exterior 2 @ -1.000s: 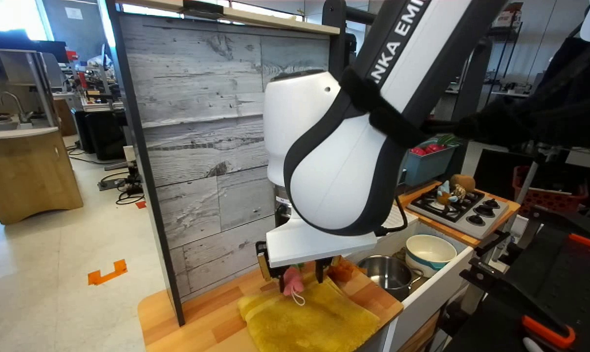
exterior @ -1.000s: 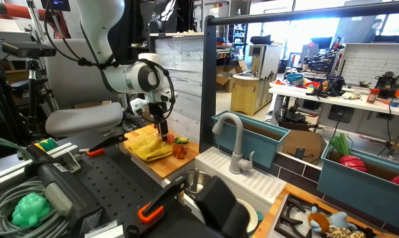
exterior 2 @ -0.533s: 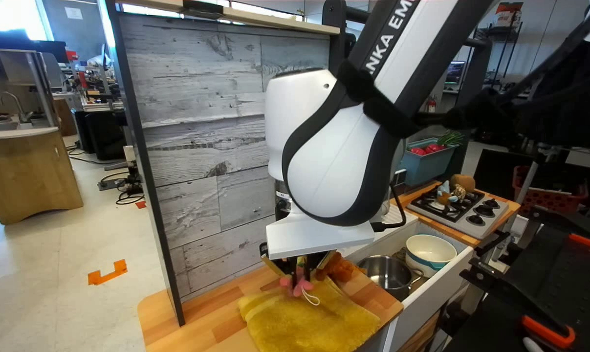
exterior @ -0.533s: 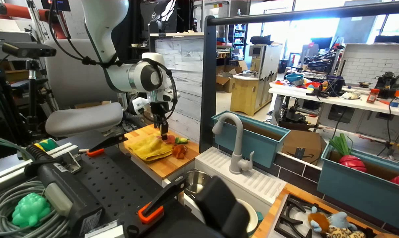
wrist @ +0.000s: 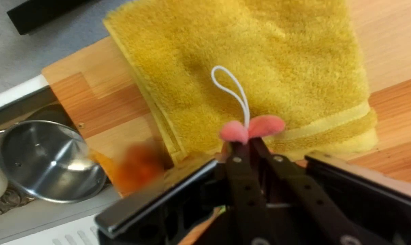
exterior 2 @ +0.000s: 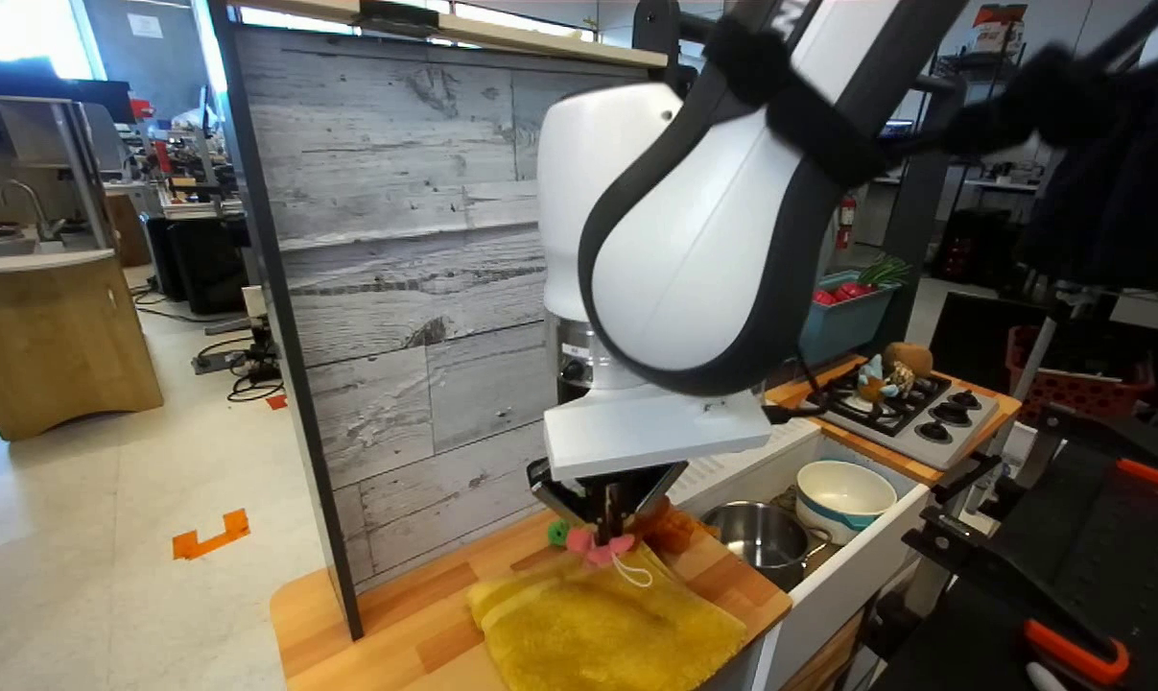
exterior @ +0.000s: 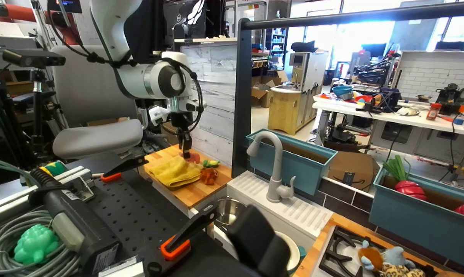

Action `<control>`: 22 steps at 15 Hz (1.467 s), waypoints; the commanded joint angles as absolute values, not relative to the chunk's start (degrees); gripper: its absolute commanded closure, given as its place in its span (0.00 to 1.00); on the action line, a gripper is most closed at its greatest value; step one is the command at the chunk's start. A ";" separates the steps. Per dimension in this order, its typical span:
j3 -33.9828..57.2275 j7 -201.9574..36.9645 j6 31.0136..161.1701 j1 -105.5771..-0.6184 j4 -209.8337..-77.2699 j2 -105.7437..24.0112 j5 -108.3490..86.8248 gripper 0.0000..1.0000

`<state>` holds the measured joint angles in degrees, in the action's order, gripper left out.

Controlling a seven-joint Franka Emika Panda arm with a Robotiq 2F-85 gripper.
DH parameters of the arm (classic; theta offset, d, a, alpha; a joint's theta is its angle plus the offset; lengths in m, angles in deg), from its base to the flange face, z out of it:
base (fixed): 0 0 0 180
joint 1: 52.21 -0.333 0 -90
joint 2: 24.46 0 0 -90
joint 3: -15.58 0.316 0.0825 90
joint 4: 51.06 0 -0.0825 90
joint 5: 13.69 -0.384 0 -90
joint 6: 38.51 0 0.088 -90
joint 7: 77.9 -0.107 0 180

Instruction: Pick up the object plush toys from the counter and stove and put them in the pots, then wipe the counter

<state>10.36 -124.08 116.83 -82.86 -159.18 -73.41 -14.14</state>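
My gripper [wrist: 248,141] is shut on a pink plush toy [wrist: 267,126] with a white string loop, which pokes out past the fingertips by the edge of the folded yellow towel [wrist: 242,51]. Whether the toy still touches the counter [exterior 2: 425,624] I cannot tell. An orange plush toy [exterior: 208,176] and a green plush toy [exterior: 211,163] lie close by on the wood. Several plush toys, among them an orange-and-blue one [exterior: 370,258], sit on the stove [exterior 2: 929,422]. A steel pot [exterior 2: 766,539] and a cream pot [exterior 2: 845,491] stand in the sink recess.
A grey-white wooden panel [exterior 2: 396,288] rises behind the counter. The faucet [exterior: 276,165] and white drainboard [exterior: 251,184] lie between counter and stove. Teal planters [exterior: 416,227] line the back. Black clamps [exterior 2: 1020,585] hold the front edge.
The jaws have gone from open to shut around the pink toy. The gripper and arm have risen somewhat, and the toy has shifted with them.
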 commanded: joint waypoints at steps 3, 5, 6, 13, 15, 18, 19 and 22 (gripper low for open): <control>6.74 -124.31 119.69 -80.69 -177.11 -56.18 -12.05 0.98; 3.84 -125.10 124.69 -78.27 -179.66 -54.73 -11.74 0.98; 3.37 -124.68 124.06 -76.70 -179.79 -54.25 -12.28 0.98; 3.33 -122.65 122.48 -69.52 -179.59 -55.56 -13.48 0.65; 4.28 -121.84 122.67 -68.68 -180.17 -54.59 -13.88 0.52; 5.98 -120.44 122.63 -68.20 -181.01 -52.81 -14.17 0.31; 6.43 -120.13 122.83 -68.39 -181.31 -52.21 -14.12 0.22; 7.53 -120.20 124.28 -69.27 -180.99 -51.83 -13.87 0.01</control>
